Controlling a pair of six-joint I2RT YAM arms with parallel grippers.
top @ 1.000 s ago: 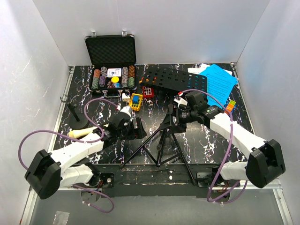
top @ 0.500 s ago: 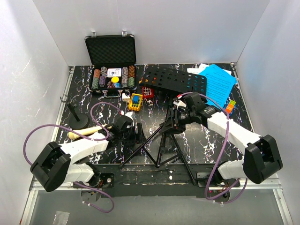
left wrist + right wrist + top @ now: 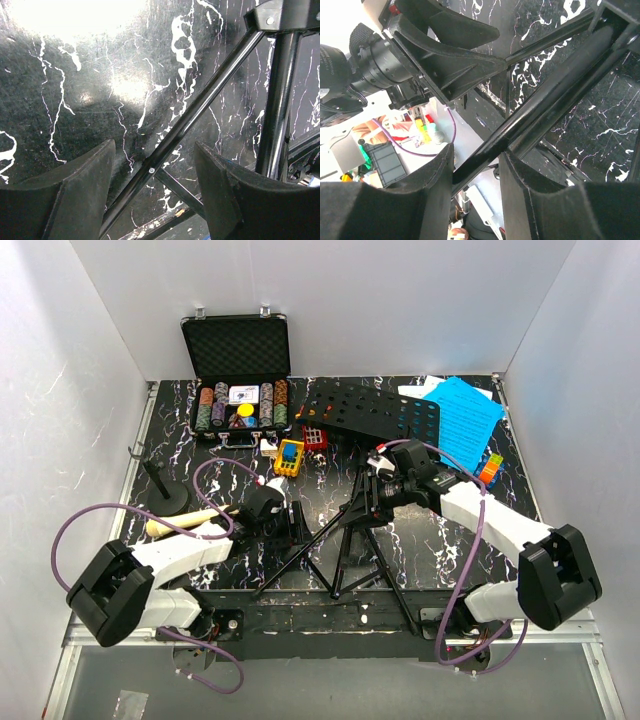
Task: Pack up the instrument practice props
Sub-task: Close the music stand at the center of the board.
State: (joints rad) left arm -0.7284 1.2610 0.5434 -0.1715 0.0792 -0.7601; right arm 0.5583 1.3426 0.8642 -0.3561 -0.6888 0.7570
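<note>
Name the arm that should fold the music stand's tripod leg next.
Left. The left gripper straddles a tripod leg with its jaws open on either side. The right gripper is clamped on the music stand at its pole, probably steadying it.

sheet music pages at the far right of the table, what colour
The sheet-music pages are bright blue, best seen in the top external view.

Glossy marbled table [image 3: 60, 90], smooth metal music stand [image 3: 200, 106]
</note>
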